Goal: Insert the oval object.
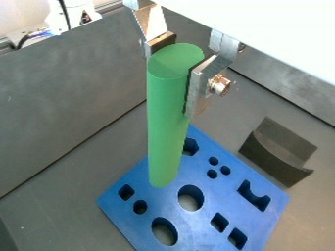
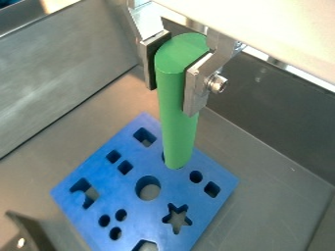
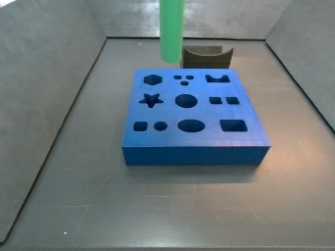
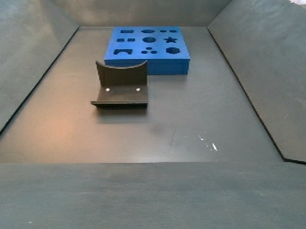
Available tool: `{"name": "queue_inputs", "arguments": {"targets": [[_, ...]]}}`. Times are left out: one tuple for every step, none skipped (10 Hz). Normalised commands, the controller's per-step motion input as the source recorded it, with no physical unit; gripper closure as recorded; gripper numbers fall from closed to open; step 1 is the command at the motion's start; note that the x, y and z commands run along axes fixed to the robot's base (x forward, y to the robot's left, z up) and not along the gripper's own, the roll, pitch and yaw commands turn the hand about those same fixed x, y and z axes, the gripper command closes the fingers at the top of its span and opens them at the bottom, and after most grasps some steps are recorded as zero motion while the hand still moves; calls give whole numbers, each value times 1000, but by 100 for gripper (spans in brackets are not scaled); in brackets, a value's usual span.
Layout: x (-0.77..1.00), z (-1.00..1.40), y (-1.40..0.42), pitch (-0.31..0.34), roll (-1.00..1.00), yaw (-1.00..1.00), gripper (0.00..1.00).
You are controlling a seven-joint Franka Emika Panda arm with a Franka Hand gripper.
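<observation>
My gripper point(image 1: 177, 74) is shut on the upper end of the oval object point(image 1: 167, 127), a long bright green rod that hangs upright. Both wrist views show this; the gripper point(image 2: 174, 71) has one silver finger point(image 2: 197, 83) on each side of the rod point(image 2: 177, 127). Below it lies the blue block point(image 1: 249, 221) with several shaped holes. The rod's lower end hangs over the block point(image 2: 98, 167), apart from it. In a side view the rod point(image 3: 171, 29) shows over the far edge of the block point(image 3: 197, 142), with the gripper out of frame. The rod is out of view in the side view showing the block point(image 4: 131, 61).
The dark fixture point(image 1: 277, 149) stands on the floor beside the block. It shows behind the block in a side view point(image 3: 207, 54) and in front of it in a side view point(image 4: 120, 85). Grey sloping walls point(image 3: 66, 108) enclose the floor.
</observation>
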Motion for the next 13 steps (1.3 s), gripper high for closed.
{"name": "queue_inputs", "arguments": {"targets": [[383,-271,-340,-9,13,-631,100],[540,-309,-377,-6,31,-486,100],[620,-346,-389,-6,50,-409,100],[600,-323,-357,-4,43,-437,100],[411,-266,-257,0,23,-634,100],[89,-326,-114,0,43,-937,100],[0,-317,0,-1,46,-1000,100],[0,-311,0,0,49,-1000,100],[0,-280,0,-1,36,-1000,100],[0,-269,0,0,33,-1000,100],[0,-257,0,0,33,-1000,100],[0,-266,0,0,34,-1000,100],[0,-269,0,-4,31,-1000,100]]}}
